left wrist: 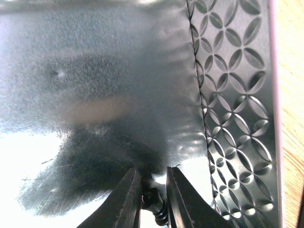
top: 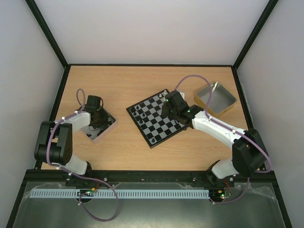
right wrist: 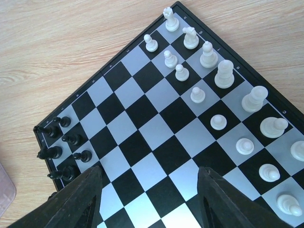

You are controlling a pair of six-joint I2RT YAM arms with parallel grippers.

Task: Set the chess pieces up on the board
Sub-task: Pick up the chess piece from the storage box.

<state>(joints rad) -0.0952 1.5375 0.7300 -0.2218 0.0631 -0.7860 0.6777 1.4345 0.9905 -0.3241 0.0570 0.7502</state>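
Left at the tray, right over the board
Our left gripper [left wrist: 153, 183] pinches a black chess piece [left wrist: 155, 205] above the tray [left wrist: 95, 71]; our right gripper [right wrist: 149, 178] hangs spread over the board [right wrist: 156, 128] on the bench [right wrist: 57, 47].

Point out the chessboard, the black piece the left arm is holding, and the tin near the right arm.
board [top: 154, 129], top external view, on a bare square near its middle.
black piece [left wrist: 153, 203], left wrist view, on its dark body.
tin [top: 219, 99], top external view, on its bare floor.
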